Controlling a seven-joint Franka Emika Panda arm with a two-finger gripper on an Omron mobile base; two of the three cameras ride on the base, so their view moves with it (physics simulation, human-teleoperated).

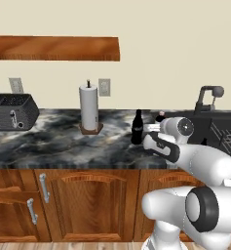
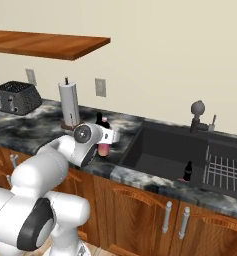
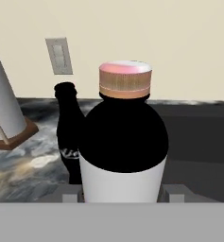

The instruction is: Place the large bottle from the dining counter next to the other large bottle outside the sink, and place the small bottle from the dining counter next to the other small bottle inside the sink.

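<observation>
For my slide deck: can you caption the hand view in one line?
Pincer closed around the large bottle, right beside the other large bottle on the marbled counter.

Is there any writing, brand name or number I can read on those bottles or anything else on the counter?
Nothing here reads as text.
The other large bottle: a small white script mark low on its body, too blurred to read.
The large bottle: a plain white band, no lettering visible.
Toaster, paper towel roll, wall outlet: no markings visible.
</observation>
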